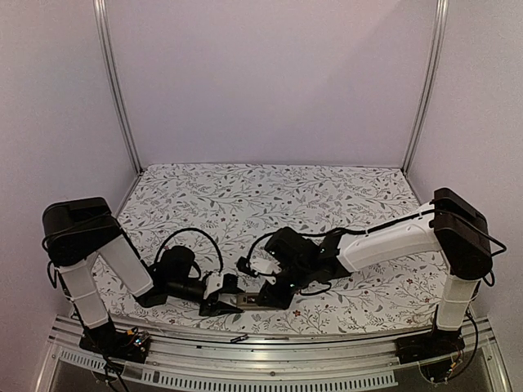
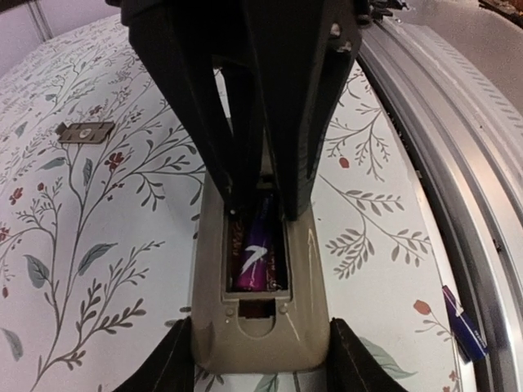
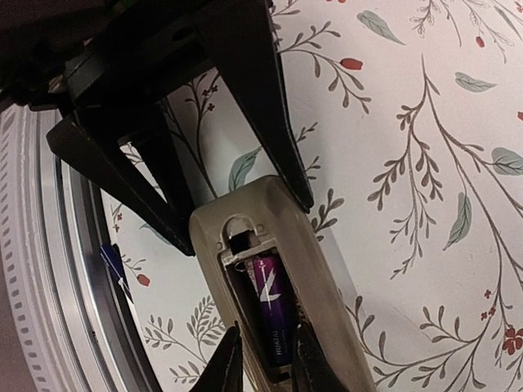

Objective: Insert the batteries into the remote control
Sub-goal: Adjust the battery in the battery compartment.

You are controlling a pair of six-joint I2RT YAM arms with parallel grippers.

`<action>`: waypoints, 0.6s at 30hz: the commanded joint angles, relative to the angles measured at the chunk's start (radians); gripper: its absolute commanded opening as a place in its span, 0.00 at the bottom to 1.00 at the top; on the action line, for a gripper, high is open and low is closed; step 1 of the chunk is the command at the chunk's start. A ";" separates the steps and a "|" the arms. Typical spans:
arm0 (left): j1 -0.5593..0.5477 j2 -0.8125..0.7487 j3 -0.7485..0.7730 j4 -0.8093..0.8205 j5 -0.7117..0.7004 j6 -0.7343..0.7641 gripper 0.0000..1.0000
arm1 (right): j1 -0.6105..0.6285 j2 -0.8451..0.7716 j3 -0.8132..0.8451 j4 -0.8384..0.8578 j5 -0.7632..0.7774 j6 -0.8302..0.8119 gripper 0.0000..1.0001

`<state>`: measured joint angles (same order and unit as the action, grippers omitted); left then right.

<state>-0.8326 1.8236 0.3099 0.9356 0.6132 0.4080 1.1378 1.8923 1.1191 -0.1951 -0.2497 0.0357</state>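
Clamps end of remote control [image 3: 315,245] with left gripper [image 2: 260,343], back side up on table [image 1: 270,196] near front rail [image 2: 458,163]. Straddles purple battery [image 2: 257,253] in recess with right gripper [image 3: 268,339], fingers open on both sides. Leaves second battery [image 2: 464,323] loose at rail.

Light: soft, even, faintly lilac. Top view dimmer at 6 o'clock; black arms [image 1: 172,273] lose detail. Glare: rail [image 2: 466,147], 3 o'clock. Shadow: remote control [image 2: 261,335] recess; battery [image 2: 257,257] label readable. Wrist views: edges bowed; left tool [image 2: 260,324] soft-focus, 6 o'clock.
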 commanded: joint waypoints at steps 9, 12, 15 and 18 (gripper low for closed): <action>-0.050 -0.032 -0.048 0.078 -0.124 -0.093 0.21 | -0.006 0.064 0.098 -0.129 0.009 -0.105 0.23; -0.057 -0.038 -0.055 0.086 -0.126 -0.136 0.19 | -0.003 0.046 0.092 -0.138 0.021 -0.124 0.23; -0.066 -0.039 -0.065 0.094 -0.120 -0.144 0.19 | -0.003 0.009 0.093 -0.139 0.020 -0.135 0.23; -0.066 -0.040 -0.066 0.102 -0.123 -0.132 0.19 | 0.002 -0.021 0.084 -0.105 -0.017 -0.126 0.23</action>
<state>-0.8890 1.8038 0.2562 1.0069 0.5209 0.2928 1.1320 1.9312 1.2118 -0.3016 -0.2382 -0.0772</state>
